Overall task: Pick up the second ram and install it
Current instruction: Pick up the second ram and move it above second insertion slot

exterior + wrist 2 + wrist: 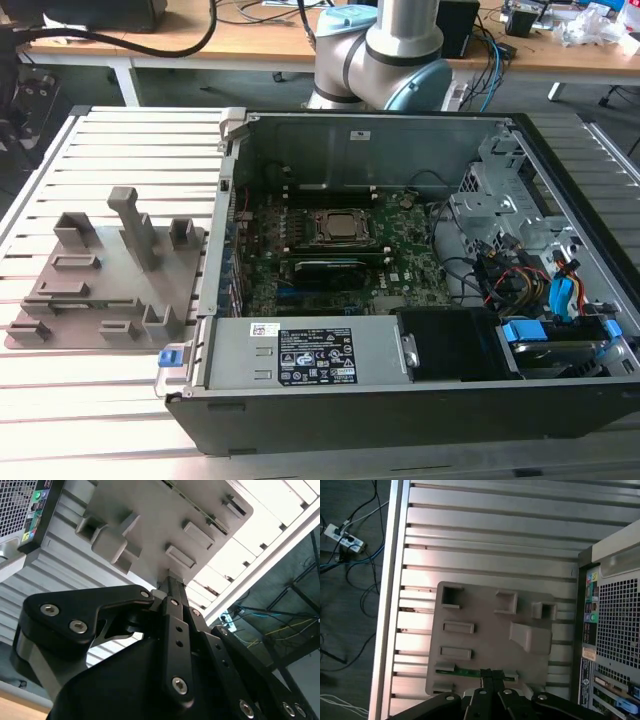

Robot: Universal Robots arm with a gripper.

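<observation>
The second ram (462,671) is a slim green stick lying in a long slot near one edge of the grey holder plate (490,630). In both wrist views my gripper (487,676) hangs well above that plate, black fingers (172,600) pressed together with nothing between them. In the first wrist view its tips line up over the middle of the stick. In the exterior view the holder plate (110,275) lies on the slatted table at the exterior view's left, beside the open computer case (400,260). The green motherboard (400,265) lies inside the case.
The processor socket (340,228) and a black oblong card (325,268) sit on the board, with drive bays and cables (530,280) at the exterior view's right. The arm's base (385,55) stands behind the case. Cables and a power strip (342,537) lie on the floor past the table edge.
</observation>
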